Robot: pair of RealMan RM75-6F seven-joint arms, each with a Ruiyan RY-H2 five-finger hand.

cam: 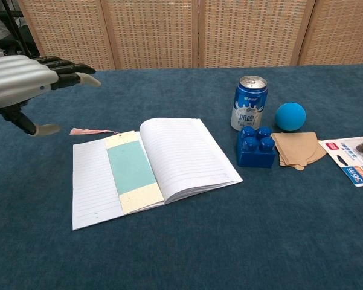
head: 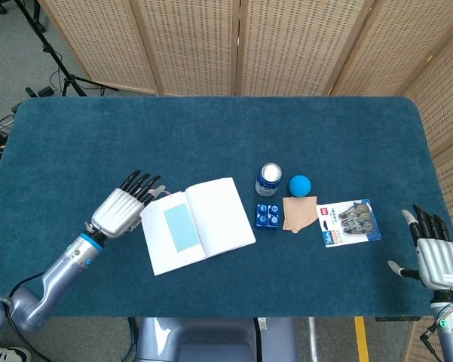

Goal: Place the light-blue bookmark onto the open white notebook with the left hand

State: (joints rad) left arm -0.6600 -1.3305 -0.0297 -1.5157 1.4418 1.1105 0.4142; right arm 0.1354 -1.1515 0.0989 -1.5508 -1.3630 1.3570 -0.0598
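Bookmark (cam: 131,171) lies flat on the left page of the open white notebook (cam: 181,154), tassel (cam: 92,131) trailing onto the desk (cam: 181,254). Left hand (cam: 15,83) hovers beside it, fingers spread, empty. Risk: a low sweep could snag the tassel and drag the bookmark off.

Bookmark (cam: 131,171) on notebook (cam: 181,157), left hand (head: 120,210) just left, can (cam: 250,103) right.
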